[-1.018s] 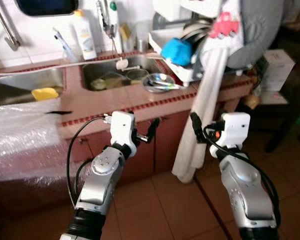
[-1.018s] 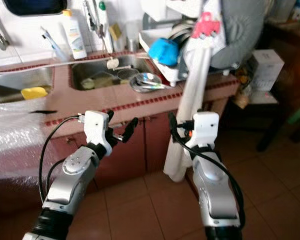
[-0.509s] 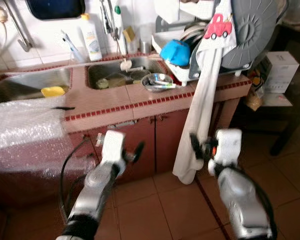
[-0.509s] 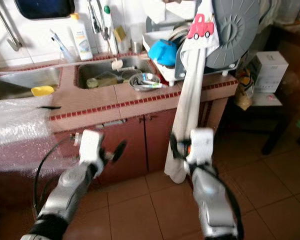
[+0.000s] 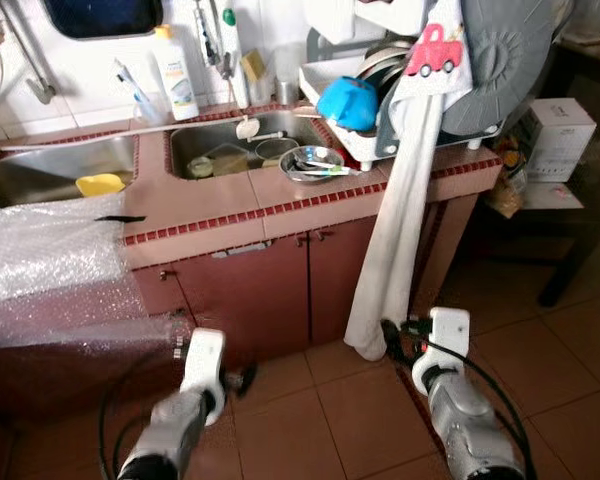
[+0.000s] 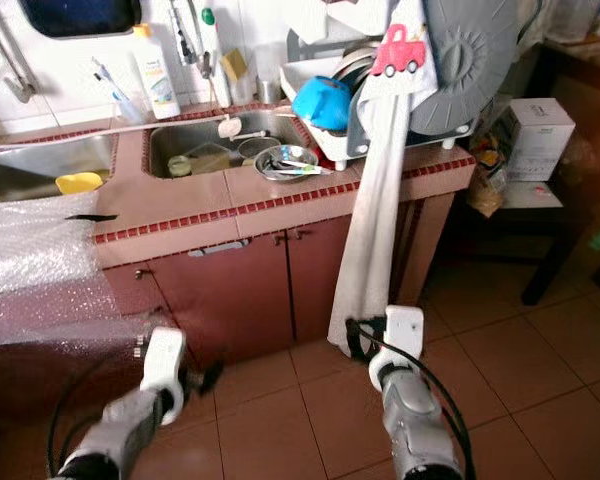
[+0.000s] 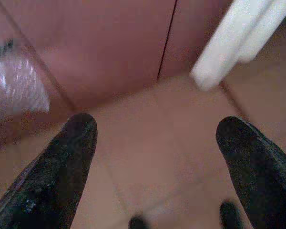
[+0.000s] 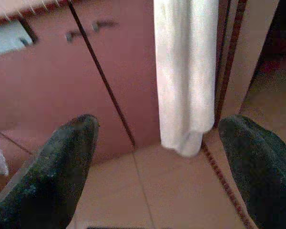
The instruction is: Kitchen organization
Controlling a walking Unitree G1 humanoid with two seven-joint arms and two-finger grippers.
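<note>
The left hand (image 7: 155, 138) has its two black fingers (image 7: 62, 167) spread wide, empty, above the tiled floor (image 7: 152, 157). Beyond them stand reddish cabinet doors (image 7: 114, 43), the end of a hanging white towel (image 7: 233, 43), and bubble wrap (image 7: 16, 86).

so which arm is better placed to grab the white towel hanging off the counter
Right, probably. The right gripper hangs open beside the white towel, which faces it in the right wrist view; the left gripper is open, further away.
</note>
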